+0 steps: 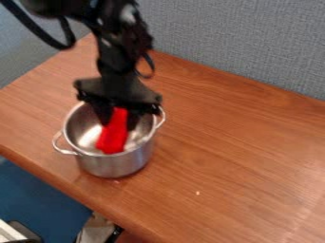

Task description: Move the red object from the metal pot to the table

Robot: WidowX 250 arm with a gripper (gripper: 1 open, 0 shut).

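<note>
- Gripper (117,112) hangs over the mouth of the metal pot (112,157), pointing steeply down, left of frame centre.
- Black arm (112,43) comes in from the upper left corner and drops to the gripper.
- Jaws stand partly apart, with the top end of the red object (114,133) between them. It looks gripped, though the contact faces are blurred.
- Red object is elongated and close to upright, leaning slightly; the lower end points down into the pot and the upper end is level with the rim or just above it.
- I cannot tell whether the lower end touches the pot's floor or hangs free.
- Pot sits on the table (241,142), in the lower left part of the frame, near the front edge of the tabletop.
- One loop handle (61,142) shows on the pot's left side; another is partly visible at the upper right rim, behind the gripper.
- Pot interior is shiny and shows a reddish reflection next to the object.
- Tabletop is brown wood with visible grain, running from the upper left to the right edge of the frame.
- Small pale speck (196,194) lies on the wood toward the lower middle, well apart from the pot.
- Blue-grey wall (254,38) fills the upper right behind the table.
- Blue floor (32,204) shows at the lower left, below the table edge.
</note>
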